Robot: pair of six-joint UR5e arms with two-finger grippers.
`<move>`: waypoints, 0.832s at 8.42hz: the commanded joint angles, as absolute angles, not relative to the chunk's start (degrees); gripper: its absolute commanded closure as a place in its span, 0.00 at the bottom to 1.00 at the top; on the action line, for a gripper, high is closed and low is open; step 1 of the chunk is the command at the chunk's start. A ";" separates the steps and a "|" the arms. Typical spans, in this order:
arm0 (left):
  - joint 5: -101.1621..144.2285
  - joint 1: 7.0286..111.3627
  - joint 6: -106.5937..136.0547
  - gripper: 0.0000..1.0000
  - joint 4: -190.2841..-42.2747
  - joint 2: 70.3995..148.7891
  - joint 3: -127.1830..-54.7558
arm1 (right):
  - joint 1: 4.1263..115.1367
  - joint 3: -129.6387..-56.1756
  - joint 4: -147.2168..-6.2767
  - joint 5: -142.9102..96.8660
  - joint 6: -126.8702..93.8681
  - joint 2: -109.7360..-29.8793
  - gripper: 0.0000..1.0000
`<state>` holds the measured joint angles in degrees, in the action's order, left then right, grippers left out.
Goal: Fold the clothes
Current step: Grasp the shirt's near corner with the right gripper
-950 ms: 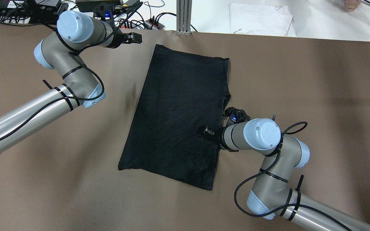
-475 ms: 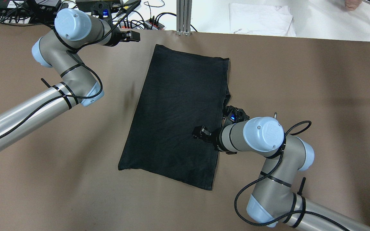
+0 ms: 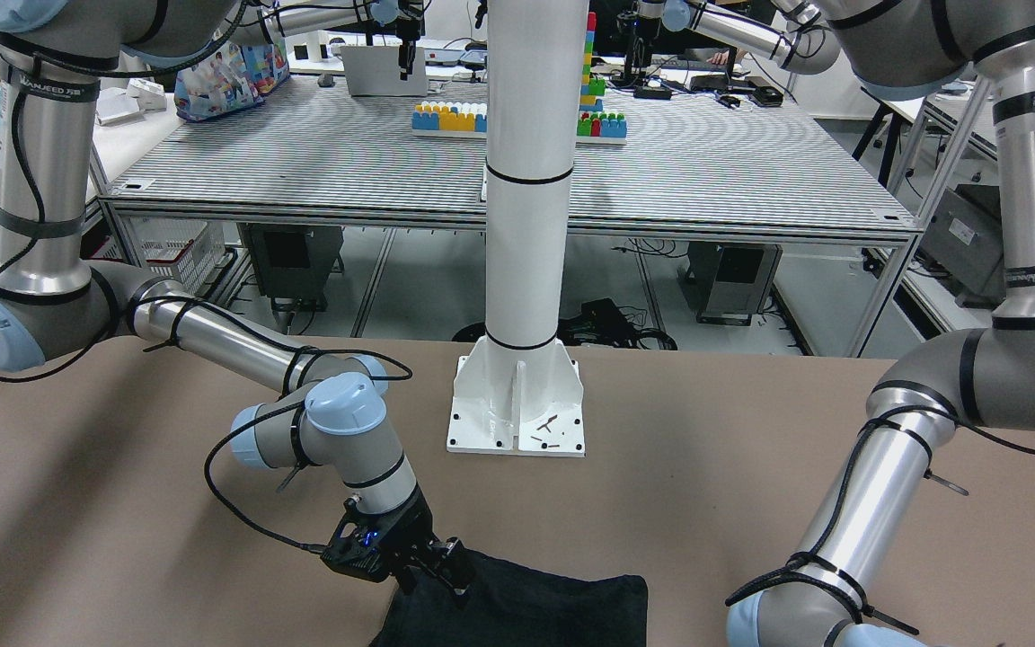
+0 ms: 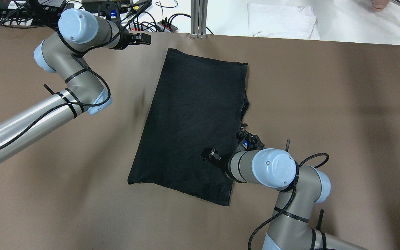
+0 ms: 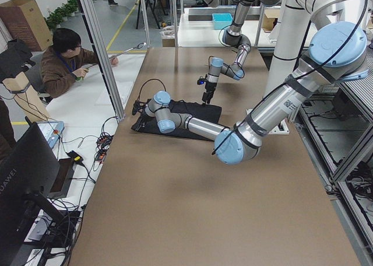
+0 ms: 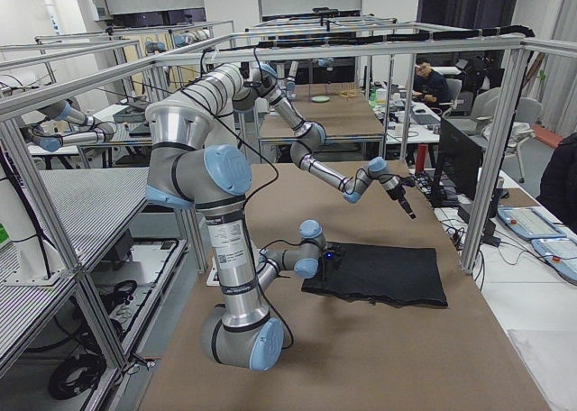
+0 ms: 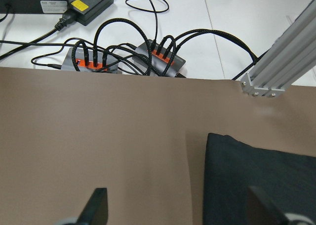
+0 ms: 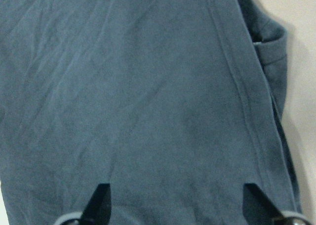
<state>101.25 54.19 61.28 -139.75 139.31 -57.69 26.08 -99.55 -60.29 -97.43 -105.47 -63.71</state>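
The black garment [image 4: 193, 118] lies flat on the brown table as a tilted, folded rectangle, with a bit of a lower layer sticking out at its right edge [image 4: 246, 102]. It also shows in the front view [image 3: 535, 607] and the right wrist view [image 8: 148, 101]. My right gripper [image 4: 207, 155] is open and empty, low over the garment's near right part, close to the hemmed edge [image 8: 237, 87]. My left gripper [image 4: 147, 38] is open and empty over bare table, left of the garment's far left corner [image 7: 217, 138].
A white post's base plate [image 3: 517, 422] stands at the robot side. Power strips and cables [image 7: 123, 57] and an aluminium post [image 4: 198, 19] lie past the far edge. A folded white cloth [image 4: 280, 21] is on the white surface beyond. An operator [image 5: 64, 62] sits there.
My right arm has moved toward the near edge and a little left over the garment. My left gripper has stayed in place. The garment has not moved.
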 commanded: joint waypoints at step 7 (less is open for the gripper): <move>100.02 54.23 61.44 0.00 -139.75 139.31 -57.48 | 18.20 -97.75 -60.47 -89.65 -110.74 -65.22 0.06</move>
